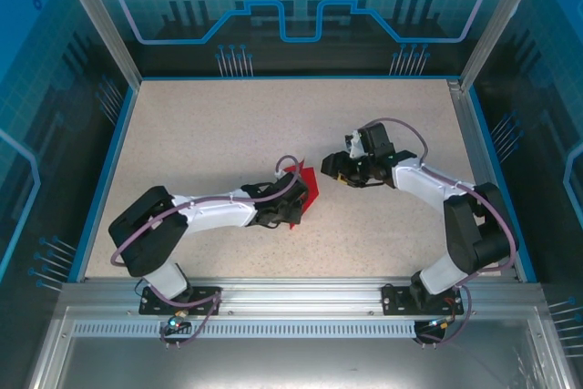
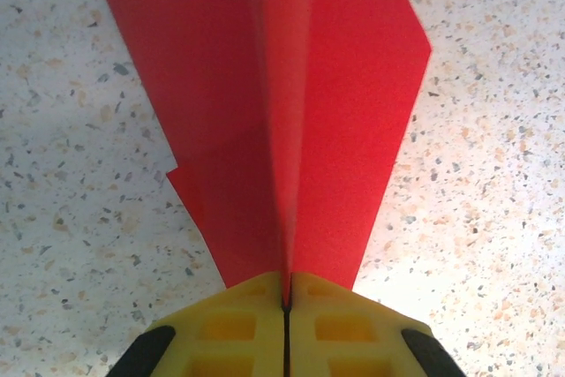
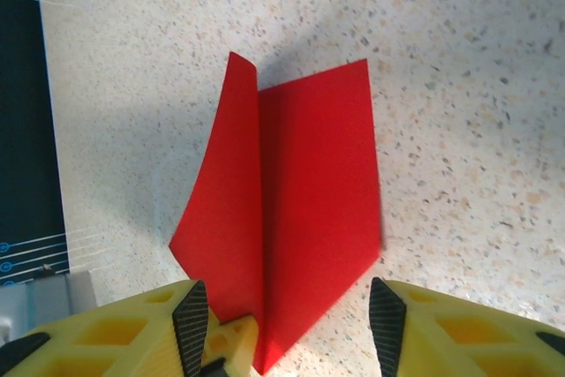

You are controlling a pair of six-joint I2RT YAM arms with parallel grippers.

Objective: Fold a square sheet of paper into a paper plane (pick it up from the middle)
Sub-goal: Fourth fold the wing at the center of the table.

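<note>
From here I see the left gripper (image 1: 293, 198) just left of centre in the overhead frame, with the plane (image 1: 311, 185) showing as a red patch at its tip, on the table (image 1: 209, 134). On the left wrist camera its two yellow fingers (image 2: 238, 328) are pressed together at the bottom centre of the frame, pinching the plane (image 2: 300, 112) along its centre crease. The red paper fans upward from that grip toward the top edge, one flap on each side of the crease, over the speckled surface. The right gripper (image 1: 333, 168) sits just right of the plane in the overhead frame, close to it but with a gap between them. On the right wrist camera the right gripper (image 3: 289, 328) has its fingers (image 3: 190, 328) standing well apart at the lower corners. The plane's (image 3: 291, 218) narrow end lies low in the gap between them and neither pad clamps it. Its left flap is lifted along the crease, the right flap flatter.
</note>
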